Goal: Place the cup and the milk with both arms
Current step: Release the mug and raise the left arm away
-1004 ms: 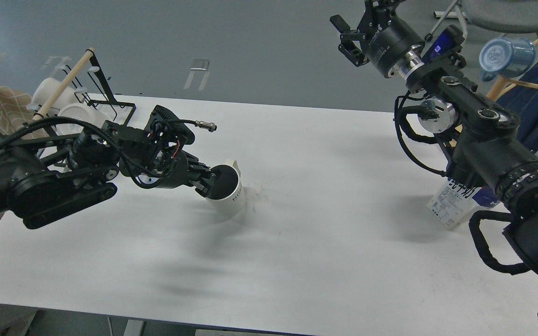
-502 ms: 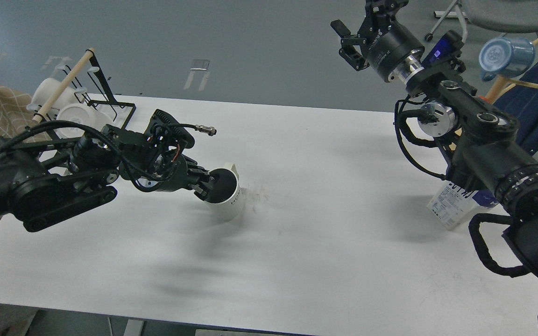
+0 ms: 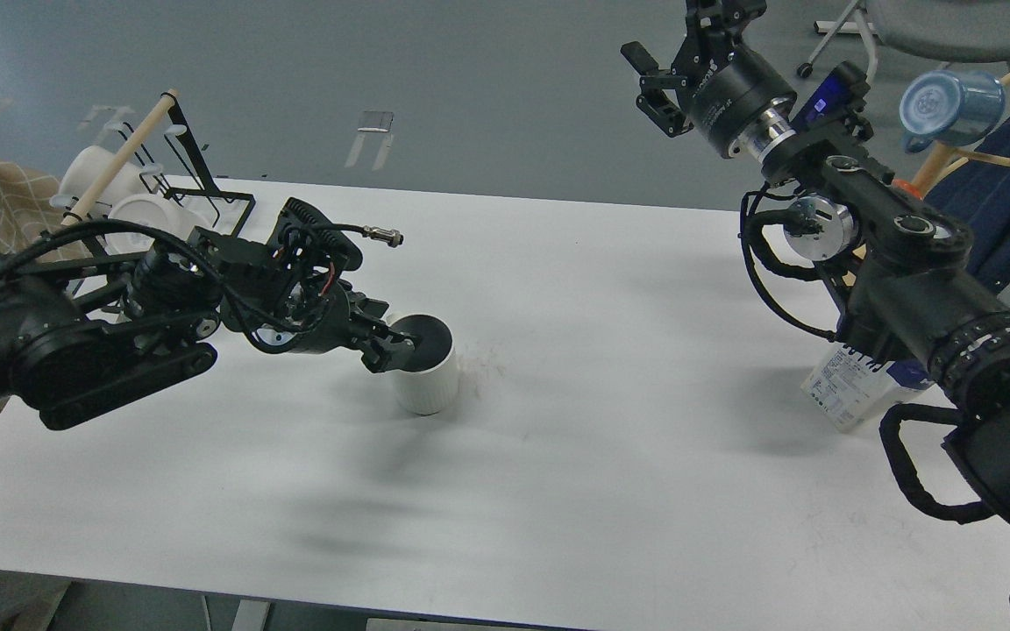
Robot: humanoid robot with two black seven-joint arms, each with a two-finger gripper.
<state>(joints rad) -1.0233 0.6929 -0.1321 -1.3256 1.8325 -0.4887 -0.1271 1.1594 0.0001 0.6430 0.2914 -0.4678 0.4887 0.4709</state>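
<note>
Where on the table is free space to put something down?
Free: the wide middle of the table between cup and milk, and the near edge. Crowded: the far-left corner by the rack, and around the left gripper at the cup.

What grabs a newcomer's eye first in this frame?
The left gripper at the rim of the ribbed cup, upright mid-table. Next, the right gripper, raised high past the table's far edge, holding nothing, while the milk stands at the table's right, half hidden behind that arm.

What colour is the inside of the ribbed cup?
Dark grey, nearly black, inside the cup; head view shows it.
</note>
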